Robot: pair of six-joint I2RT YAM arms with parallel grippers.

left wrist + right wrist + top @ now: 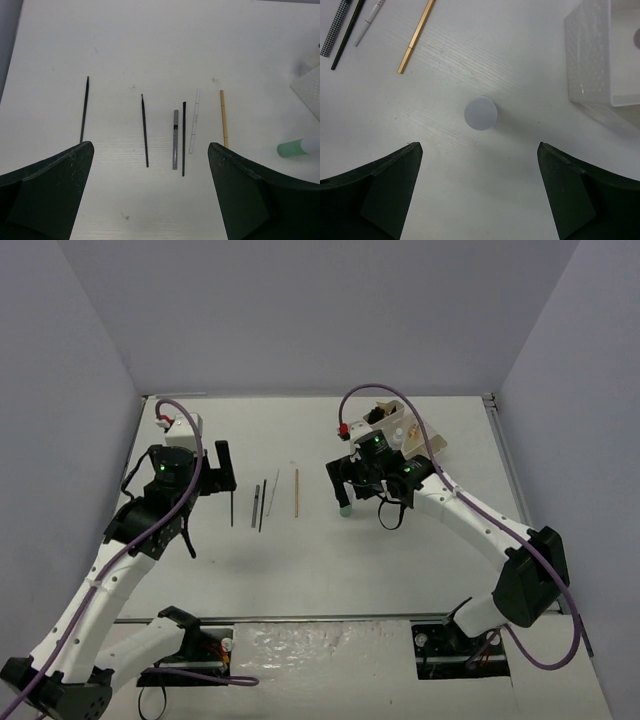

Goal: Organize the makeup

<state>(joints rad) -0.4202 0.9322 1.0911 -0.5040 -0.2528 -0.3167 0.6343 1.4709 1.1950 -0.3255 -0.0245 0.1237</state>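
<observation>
White table: seemingly six slim pencils, one green-capped bottle

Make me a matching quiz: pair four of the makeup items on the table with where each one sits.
Things:
1 tan pencil
2 checked pencil
3 white pencil
4 green-capped bottle

Places:
A between two thin black pencils
B near the white box, apart from the row
C right end of the row
D just left of the tan pencil

Pairs: 1-C, 2-A, 3-D, 4-B
</observation>
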